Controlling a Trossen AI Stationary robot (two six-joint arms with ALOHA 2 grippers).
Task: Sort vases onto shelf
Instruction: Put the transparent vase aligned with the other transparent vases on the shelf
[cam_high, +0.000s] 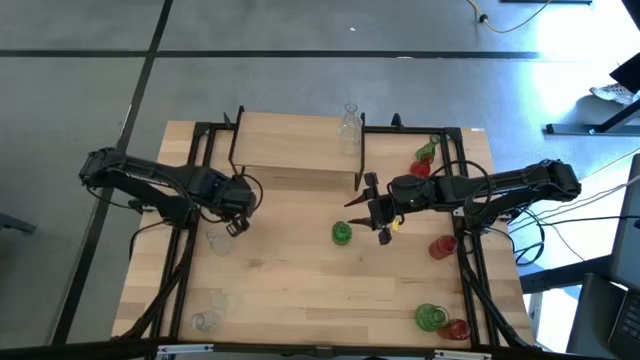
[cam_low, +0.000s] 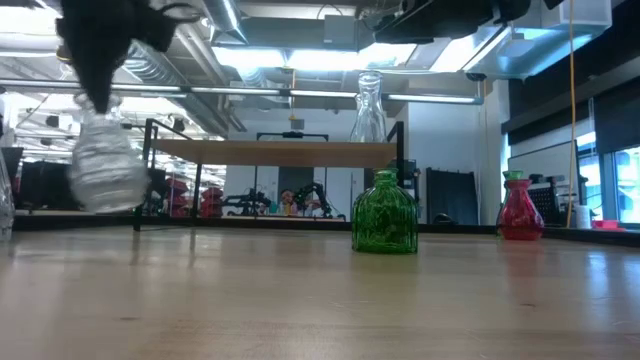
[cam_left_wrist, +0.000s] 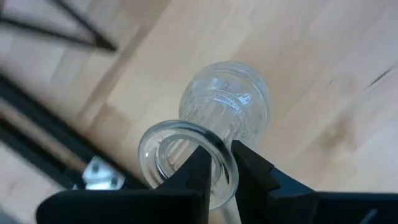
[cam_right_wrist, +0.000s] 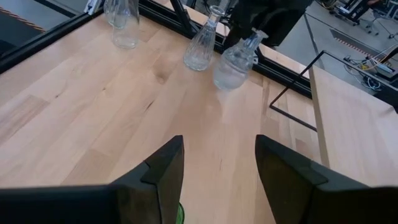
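Note:
My left gripper (cam_high: 236, 226) is shut on a clear glass vase (cam_high: 218, 240) near the table's left side; the low view shows that vase (cam_low: 105, 172) hanging off the tabletop. My right gripper (cam_high: 368, 218) is open and hovers just right of a green vase (cam_high: 342, 233) that stands on its base; its fingers (cam_right_wrist: 165, 174) touch nothing. The shelf (cam_high: 290, 150) stands at the far edge on black legs, with one clear vase (cam_high: 348, 125) upright on its right end. Two more clear vases (cam_high: 212, 308) stand at the near left corner. My left gripper (cam_left_wrist: 225, 158) has the clear vase by the rim of its mouth (cam_left_wrist: 219, 148). One finger (cam_left_wrist: 198, 168) reaches inside the mouth and the other (cam_left_wrist: 252, 169) lies outside, pinching the glass wall. The fingers come from above. The vase hangs tilted below them, lifted clear of the table.
Red and green vases stand along the table's right side: a pair near the shelf's right end (cam_high: 423, 160), a red one (cam_high: 442, 246) and a green and red pair (cam_high: 440, 321) at the near right corner. The middle of the tabletop (cam_high: 300, 285) is bare wood except for one green vase.

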